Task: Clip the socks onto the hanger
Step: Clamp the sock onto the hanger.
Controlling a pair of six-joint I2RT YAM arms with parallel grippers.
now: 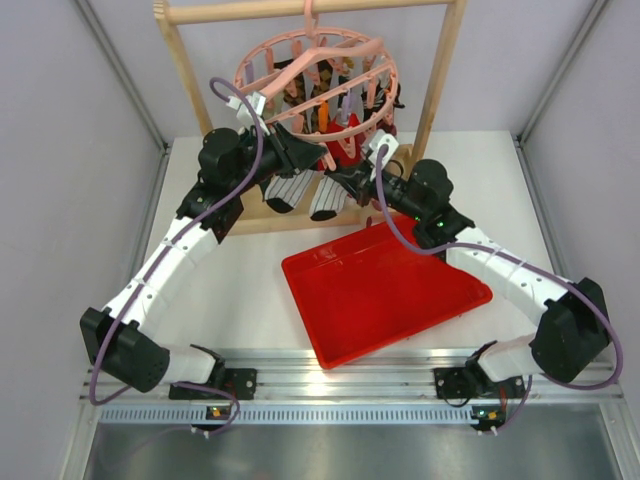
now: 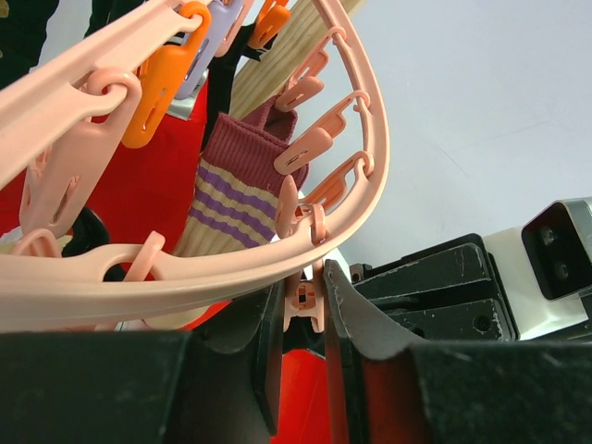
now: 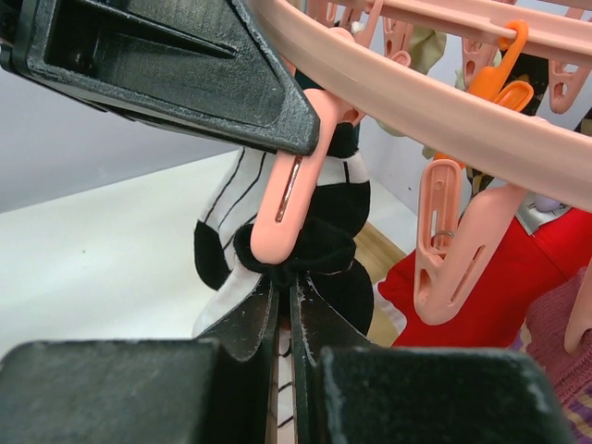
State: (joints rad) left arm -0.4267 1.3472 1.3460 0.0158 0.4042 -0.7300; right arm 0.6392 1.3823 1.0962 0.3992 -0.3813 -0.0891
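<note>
The pink round hanger [image 1: 316, 75] hangs from the wooden rack, with many coloured pegs. Two striped white socks with black toes [image 1: 283, 190] [image 1: 325, 198] dangle below its front rim. My left gripper [image 1: 290, 150] is shut on a pink peg [image 2: 305, 310] just under the hanger's outer ring [image 2: 185, 277]; in the left wrist view the gripper [image 2: 303, 277] squeezes it from both sides. My right gripper [image 1: 345, 180] is shut on a sock's black cuff [image 3: 324, 250]. In the right wrist view the gripper [image 3: 285, 282] holds the cuff right under that peg's tip [image 3: 287, 203].
The wooden rack frame [image 1: 440, 70] stands at the back. A red tray [image 1: 385, 290] lies on the table near the right arm. A red sock [image 1: 345, 140] and a maroon sock with purple stripes [image 2: 242, 176] hang on other pegs.
</note>
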